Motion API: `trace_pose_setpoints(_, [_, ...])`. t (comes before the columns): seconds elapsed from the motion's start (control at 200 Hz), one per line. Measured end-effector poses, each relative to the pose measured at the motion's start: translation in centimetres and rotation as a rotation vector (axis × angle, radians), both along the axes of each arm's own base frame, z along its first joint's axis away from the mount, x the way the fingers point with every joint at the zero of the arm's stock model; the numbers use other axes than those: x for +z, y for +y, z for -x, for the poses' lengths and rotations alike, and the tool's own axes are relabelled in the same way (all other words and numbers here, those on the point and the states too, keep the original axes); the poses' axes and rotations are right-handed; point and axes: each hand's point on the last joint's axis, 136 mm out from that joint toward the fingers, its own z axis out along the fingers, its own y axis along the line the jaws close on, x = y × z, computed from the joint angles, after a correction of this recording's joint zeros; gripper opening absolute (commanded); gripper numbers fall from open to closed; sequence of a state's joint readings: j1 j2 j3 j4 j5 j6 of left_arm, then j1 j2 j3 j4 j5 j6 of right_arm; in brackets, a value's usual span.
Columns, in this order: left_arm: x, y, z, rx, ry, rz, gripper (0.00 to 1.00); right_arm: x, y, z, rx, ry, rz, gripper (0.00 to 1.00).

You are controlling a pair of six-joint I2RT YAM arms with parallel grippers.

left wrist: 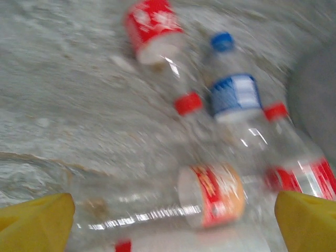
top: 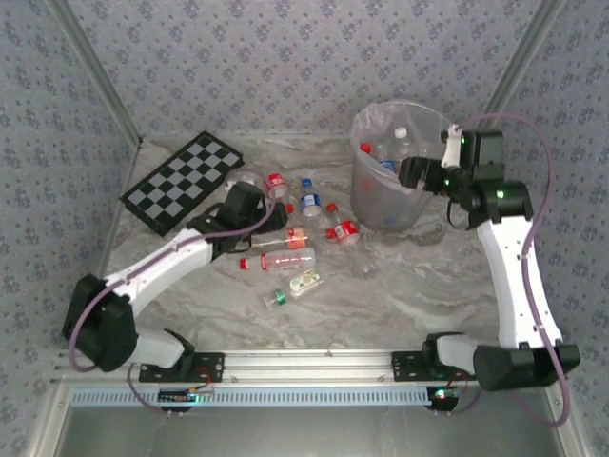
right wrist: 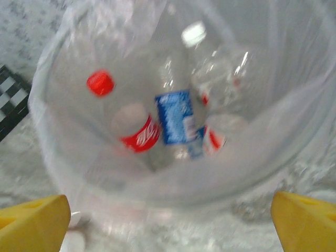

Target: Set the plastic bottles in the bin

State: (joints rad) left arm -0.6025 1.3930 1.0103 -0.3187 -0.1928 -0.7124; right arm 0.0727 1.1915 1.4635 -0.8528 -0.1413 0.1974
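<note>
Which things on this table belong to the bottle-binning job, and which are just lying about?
Part of the job:
- loose plastic bottles lying on the table
- bin
- bottles already inside it

Just lying about:
- chequered board, at the far left

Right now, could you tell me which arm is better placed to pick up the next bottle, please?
Left, I'd judge. The left pincer, open, hovers over the loose plastic bottles on the table, one framed between its fingers. The right pincer, also open, hangs over the bin, away from them.
</note>
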Motion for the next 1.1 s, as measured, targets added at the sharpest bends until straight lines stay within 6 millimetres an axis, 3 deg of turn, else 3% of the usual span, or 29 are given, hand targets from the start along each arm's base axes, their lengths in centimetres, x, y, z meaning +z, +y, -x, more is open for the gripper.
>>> trace_pose_setpoints(0.165, [-2.0,1.5,-4.7,0.175,0.055,0.064,0.99,-1.9,0.3,3.1,-0.002,0.015,-0.055,1.0])
trace_pose_setpoints(0.405, [-3.5,-1.1,-10.9,0.294,0.099,0.1,1.0,-2.2,-0.2,4.2,-0.036,0.02,-0.107,1.0])
trace_pose_setpoints(0.565, [-5.3,-2.5,-13.5,0.303,0.124,0.088,1.0,-2.5,-0.7,4.3,-0.058,0.027,-0.125,1.0])
trace_pose_setpoints(0.68, [-7.4,-3.4,-14.3,0.299,0.17,0.087,0.98,-3.0,-1.2,4.5,-0.078,0.038,-0.129,1.0])
trace_pose_setpoints(0.95, [-11.3,-3.4,-13.5,0.312,0.262,0.056,0.92,-2.8,-2.0,5.0,-0.101,0.031,-0.142,1.0])
trace_pose_setpoints(1.099, [-12.2,-3.6,-13.6,0.315,0.286,0.054,0.71,-3.0,-2.1,4.9,-0.105,0.038,-0.148,0.99])
